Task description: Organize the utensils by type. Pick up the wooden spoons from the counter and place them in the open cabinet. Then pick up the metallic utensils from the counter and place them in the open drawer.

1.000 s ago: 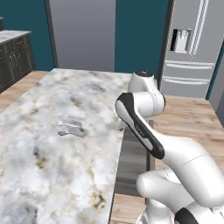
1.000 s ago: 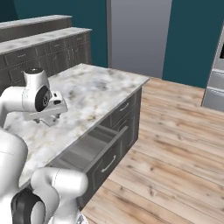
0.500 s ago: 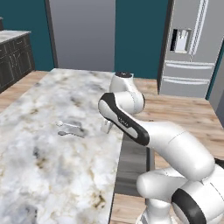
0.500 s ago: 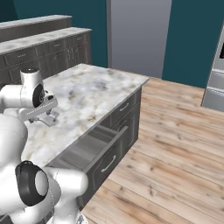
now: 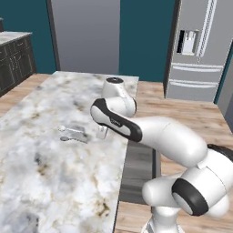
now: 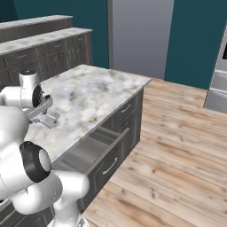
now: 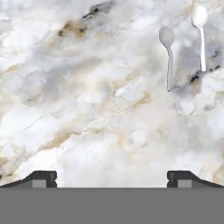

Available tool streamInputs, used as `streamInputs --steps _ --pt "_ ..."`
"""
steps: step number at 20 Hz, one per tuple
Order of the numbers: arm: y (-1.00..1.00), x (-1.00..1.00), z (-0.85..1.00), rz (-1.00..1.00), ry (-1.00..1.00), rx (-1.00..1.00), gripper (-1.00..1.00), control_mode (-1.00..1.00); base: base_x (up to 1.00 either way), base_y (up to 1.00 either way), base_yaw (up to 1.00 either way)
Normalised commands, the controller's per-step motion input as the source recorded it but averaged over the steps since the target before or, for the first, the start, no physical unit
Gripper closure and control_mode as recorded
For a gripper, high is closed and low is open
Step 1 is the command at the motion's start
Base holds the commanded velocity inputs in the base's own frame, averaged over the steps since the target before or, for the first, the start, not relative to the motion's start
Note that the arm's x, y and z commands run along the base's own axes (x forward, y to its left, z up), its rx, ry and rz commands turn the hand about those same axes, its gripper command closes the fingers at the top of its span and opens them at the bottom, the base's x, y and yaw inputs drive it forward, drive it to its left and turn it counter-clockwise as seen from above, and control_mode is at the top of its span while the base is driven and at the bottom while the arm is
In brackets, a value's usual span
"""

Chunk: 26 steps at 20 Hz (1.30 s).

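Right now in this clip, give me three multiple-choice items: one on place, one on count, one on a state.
1. Where do the metallic utensils lie?
A. on the counter
B. in the open drawer
C. on the floor

2. How many metal spoons show in the hand view?
A. one
B. two
C. four

3. How is the hand?
A. shut on a spoon
B. open, holding nothing
C. shut, empty

Answers: 1 A, both rest on the marble; 2 B, two lie side by side, apart; 3 B, the fingertips stand wide apart over bare marble.
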Motion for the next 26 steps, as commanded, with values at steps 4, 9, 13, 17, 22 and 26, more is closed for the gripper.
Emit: streamInputs --steps 4,9,13,17,22,26 --pt "0.32 0.29 -0.17 0.01 0.0 0.0 -1.0 -1.0 0.0 0.0 0.0" --pt "0.38 0.32 -0.28 0.0 -0.02 0.0 -1.0 -1.0 0.0 0.0 0.0" --pt "0.24 0.34 -0.29 0.0 -0.04 0.0 -1.0 -1.0 0.0 0.0 0.0" --pt "0.22 0.38 -0.32 0.0 0.0 0.0 -1.0 -1.0 0.0 0.0 0.0" --pt "0.19 0.38 -0.28 0.0 0.0 0.0 -1.0 -1.0 0.0 0.0 0.0" --pt "0.2 0.36 -0.23 0.0 0.0 0.0 -1.0 -1.0 0.0 0.0 0.0"
